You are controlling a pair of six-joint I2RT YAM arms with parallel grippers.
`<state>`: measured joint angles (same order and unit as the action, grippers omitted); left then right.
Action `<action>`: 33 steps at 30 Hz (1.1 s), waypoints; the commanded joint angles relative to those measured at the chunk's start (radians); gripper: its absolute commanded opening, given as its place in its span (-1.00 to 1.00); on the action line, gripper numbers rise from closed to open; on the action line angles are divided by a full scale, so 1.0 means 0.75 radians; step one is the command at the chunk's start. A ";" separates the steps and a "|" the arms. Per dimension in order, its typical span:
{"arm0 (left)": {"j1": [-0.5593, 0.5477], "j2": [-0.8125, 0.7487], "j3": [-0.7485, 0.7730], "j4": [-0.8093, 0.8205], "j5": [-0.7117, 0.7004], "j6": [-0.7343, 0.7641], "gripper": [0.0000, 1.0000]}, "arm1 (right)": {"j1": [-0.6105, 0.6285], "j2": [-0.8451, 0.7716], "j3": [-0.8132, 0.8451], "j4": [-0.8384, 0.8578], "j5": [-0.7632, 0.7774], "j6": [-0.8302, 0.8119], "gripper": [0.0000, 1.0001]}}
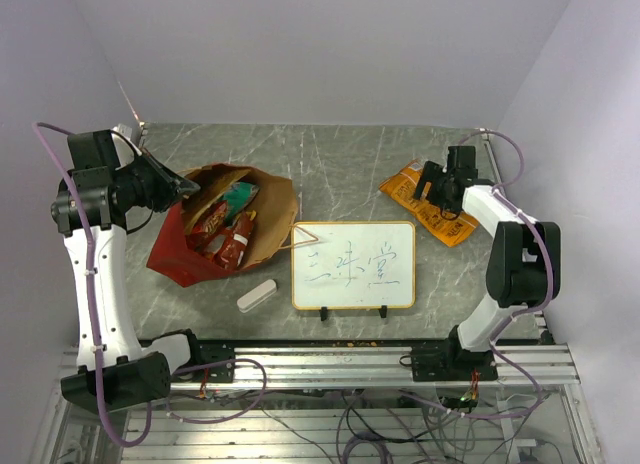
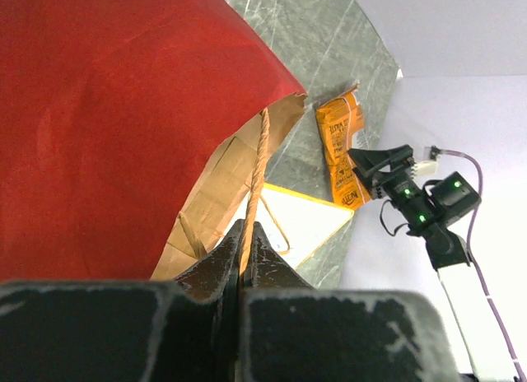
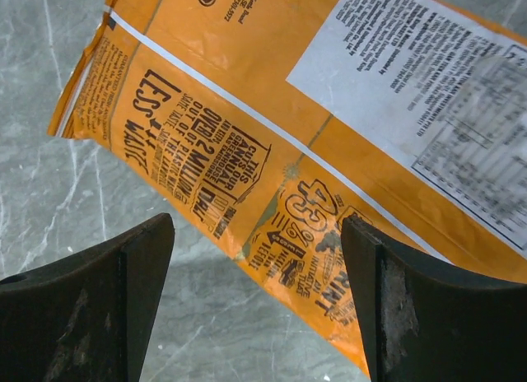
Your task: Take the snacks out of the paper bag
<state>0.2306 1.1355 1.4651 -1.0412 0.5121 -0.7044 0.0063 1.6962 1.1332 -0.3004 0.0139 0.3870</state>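
snacks [image 1: 228, 229] - light, crinkly, slippery foil by the look, red and teal ones in paper bag [image 1: 170, 256]; pinch a sealed edge | orange bag [image 3: 247, 110] flat on worktop [image 1: 350, 164] below right tool [image 3: 255, 225], jaws apart | left tool [image 2: 247, 234] clamped on handle [image 2: 260, 164]

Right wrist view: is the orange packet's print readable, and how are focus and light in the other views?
Right wrist: the large lettering on the flat orange foil packet is sharp, fine print on its white label blurs. Left wrist: the red paper carrier bag is clear, the left gripper dark and soft. Top external: even light, no glare on the framed whiteboard.
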 commanded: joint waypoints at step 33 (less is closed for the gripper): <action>0.012 -0.049 0.034 0.005 0.062 -0.008 -0.86 | 0.992 -0.090 0.457 0.585 -0.498 -0.836 0.62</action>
<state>0.2306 1.1133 1.4502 -1.0275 0.5430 -0.7174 0.6685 1.6569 1.4528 -0.0357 -0.2188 -0.0437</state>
